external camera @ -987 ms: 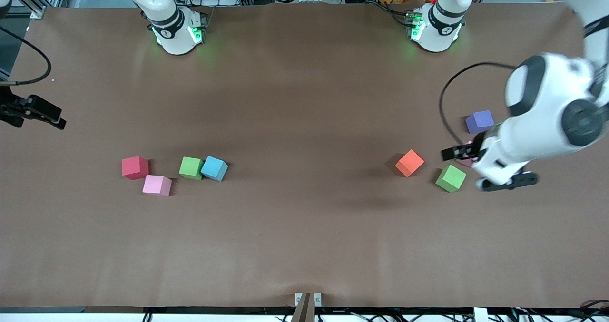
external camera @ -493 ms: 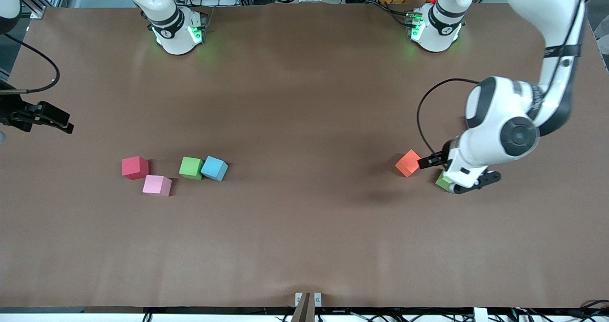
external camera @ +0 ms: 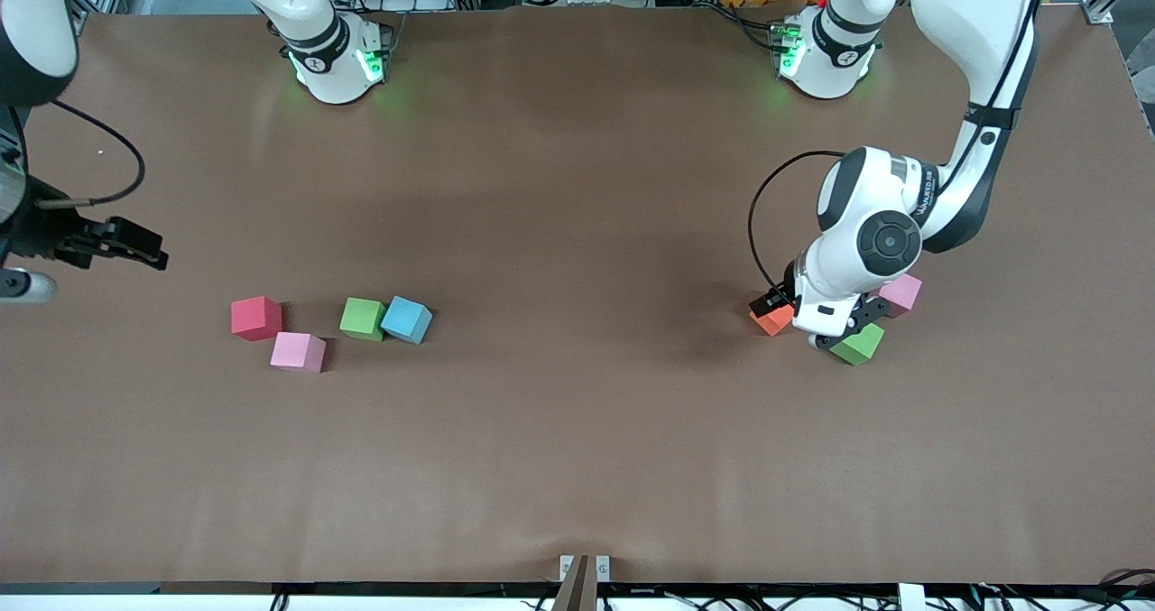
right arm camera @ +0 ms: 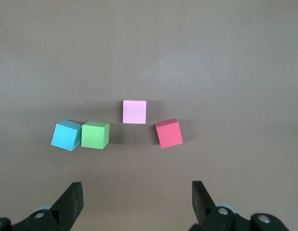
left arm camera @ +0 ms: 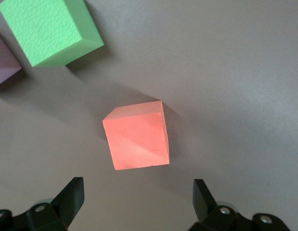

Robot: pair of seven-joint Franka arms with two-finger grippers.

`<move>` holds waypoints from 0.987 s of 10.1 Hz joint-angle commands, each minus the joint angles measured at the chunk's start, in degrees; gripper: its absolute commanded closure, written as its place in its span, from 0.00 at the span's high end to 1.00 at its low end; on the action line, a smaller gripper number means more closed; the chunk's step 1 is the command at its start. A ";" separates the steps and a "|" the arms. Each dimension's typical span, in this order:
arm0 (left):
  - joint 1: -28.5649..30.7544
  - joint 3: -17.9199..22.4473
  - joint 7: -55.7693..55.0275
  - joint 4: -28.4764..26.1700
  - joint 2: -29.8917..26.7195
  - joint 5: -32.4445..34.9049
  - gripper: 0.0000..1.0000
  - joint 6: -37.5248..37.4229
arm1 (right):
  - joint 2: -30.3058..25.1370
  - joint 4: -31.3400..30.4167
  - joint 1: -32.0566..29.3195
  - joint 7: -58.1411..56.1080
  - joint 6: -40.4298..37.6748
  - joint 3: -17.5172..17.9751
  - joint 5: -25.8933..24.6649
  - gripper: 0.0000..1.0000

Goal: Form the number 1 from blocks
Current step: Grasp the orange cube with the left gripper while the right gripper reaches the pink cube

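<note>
The left gripper (left arm camera: 137,199) hangs low over the orange block (external camera: 771,319) toward the left arm's end of the table (external camera: 577,467), its fingers spread wide and grasping nothing; in the left wrist view the orange block (left arm camera: 137,137) lies between and just ahead of the two fingertips, untouched, turned slightly askew to the line between them. Being a cube, it has no long axis; its edges run diagonal to the table's edges. A green block (external camera: 857,344) sits near it, closer to the front camera, and a pink block (external camera: 901,293) lies just beside the arm, both also turned diagonally. Toward the right arm's end, well apart from these, a red block (external camera: 256,318), a second pink block (external camera: 299,352), another green block (external camera: 363,319) and a light blue cube (external camera: 406,319) form a loose row; the green and blue ones touch. The right gripper (right arm camera: 134,202) moves inward high over that end's edge, fingers wide apart and empty.
</note>
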 commanded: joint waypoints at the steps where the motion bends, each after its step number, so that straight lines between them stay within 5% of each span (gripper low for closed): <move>1: -0.56 0.28 -9.25 -0.48 2.08 4.38 1.00 2.29 | 3.09 0.95 0.00 1.11 1.73 0.01 1.52 1.00; 3: -0.83 0.37 -14.19 -0.56 4.54 6.32 1.00 4.66 | 5.89 0.95 -0.70 2.68 3.75 0.01 5.21 1.00; 9: -0.12 0.28 -14.65 -0.65 8.42 6.33 1.00 8.01 | 14.69 0.60 -0.36 2.95 12.46 -0.16 4.52 1.00; 10: -0.12 0.28 -14.65 -0.65 8.68 6.33 1.00 8.01 | 15.14 -3.14 -0.10 2.95 16.12 -0.16 4.43 1.00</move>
